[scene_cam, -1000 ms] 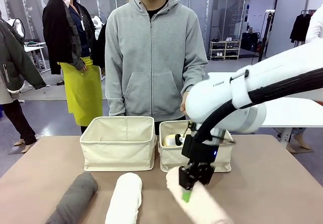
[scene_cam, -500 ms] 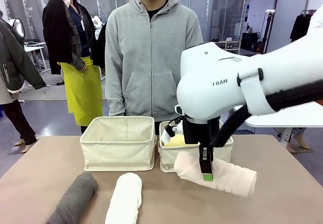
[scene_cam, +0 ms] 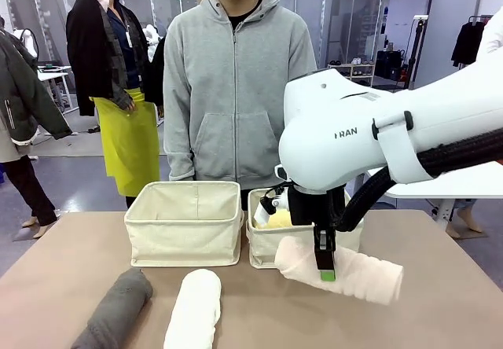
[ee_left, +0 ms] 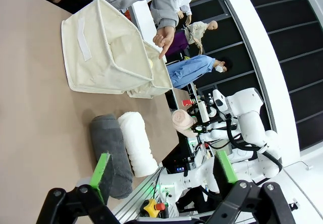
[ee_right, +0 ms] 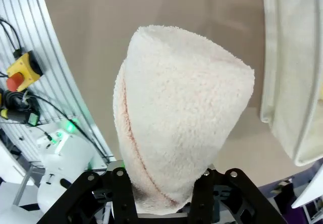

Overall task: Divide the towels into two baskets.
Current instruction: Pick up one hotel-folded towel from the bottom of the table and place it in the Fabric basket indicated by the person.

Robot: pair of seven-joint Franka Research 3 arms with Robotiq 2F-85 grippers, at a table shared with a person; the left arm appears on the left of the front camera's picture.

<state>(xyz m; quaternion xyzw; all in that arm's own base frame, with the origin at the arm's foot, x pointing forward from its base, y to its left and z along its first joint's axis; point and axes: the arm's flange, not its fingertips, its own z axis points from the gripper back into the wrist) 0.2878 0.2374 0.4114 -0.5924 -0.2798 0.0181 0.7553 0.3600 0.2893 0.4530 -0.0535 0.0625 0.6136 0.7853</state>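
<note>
The cream-peach towel hangs in the air just in front of the right basket, lying crosswise and sloping down toward the picture's right. The right tool is clenched on it near the middle, fingers pointing down. 1 second ago this roll was low over the near edge of the table, end-on to the camera. Half a second ago it was already up and turned sideways, and since then it has edged only slightly to the right. In the right wrist view the fluffy roll rises from between the fingers, with a basket wall at the right edge.

A pale yellow towel lies inside the right basket. The left basket stands just beside it. The dark grey towel and the white towel lie side by side on the near table, unmoved. The left tool is released, jaws wide, holding nothing. A person in a grey hoodie stands behind the 2 baskets.
</note>
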